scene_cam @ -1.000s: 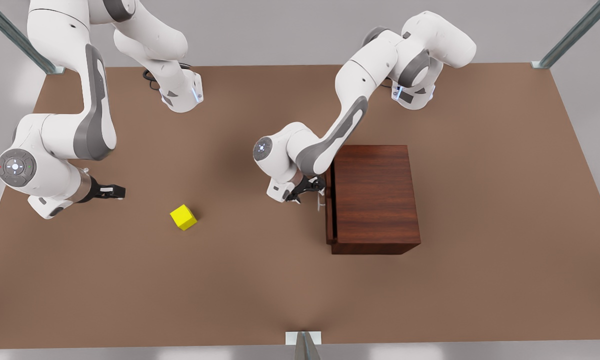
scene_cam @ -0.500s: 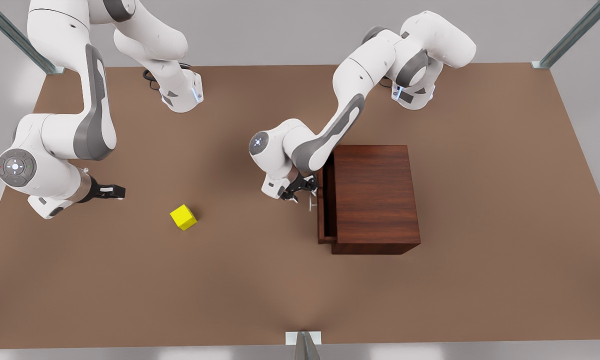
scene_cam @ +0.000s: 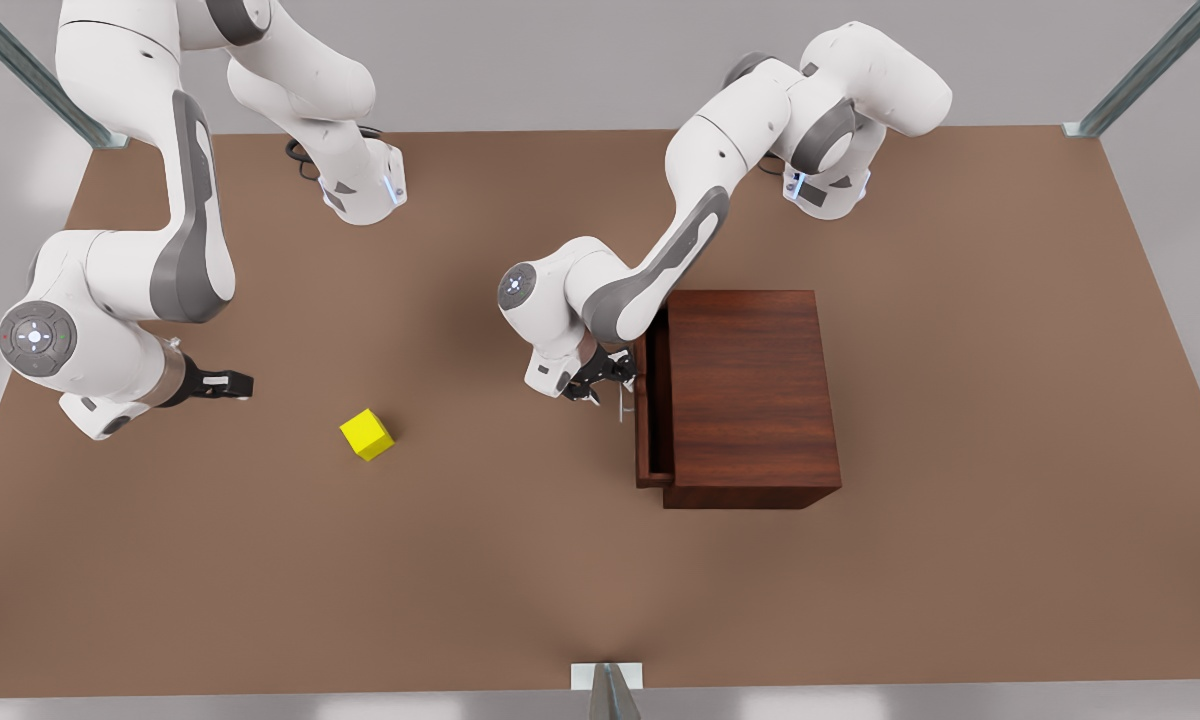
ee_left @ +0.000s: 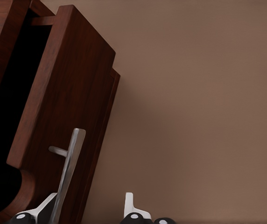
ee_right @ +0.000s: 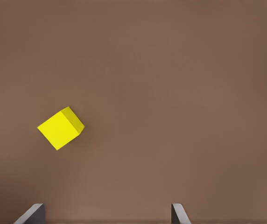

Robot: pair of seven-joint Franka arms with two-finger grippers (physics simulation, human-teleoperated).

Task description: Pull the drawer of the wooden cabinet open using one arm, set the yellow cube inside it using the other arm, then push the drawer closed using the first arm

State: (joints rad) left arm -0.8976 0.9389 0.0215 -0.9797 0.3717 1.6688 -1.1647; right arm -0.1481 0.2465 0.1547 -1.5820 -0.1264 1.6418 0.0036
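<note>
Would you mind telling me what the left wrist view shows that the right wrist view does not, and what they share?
Left wrist view alone: the drawer, partly pulled out of the cabinet, its silver handle beside one finger of the open left gripper.

Right wrist view alone: the yellow cube, lying apart from the open right gripper.

Both: the bare brown table and that arm's own fingertips.

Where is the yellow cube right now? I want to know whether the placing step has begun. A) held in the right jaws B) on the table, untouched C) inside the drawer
B: the yellow cube lies on the table, apart from the open right gripper.
</note>
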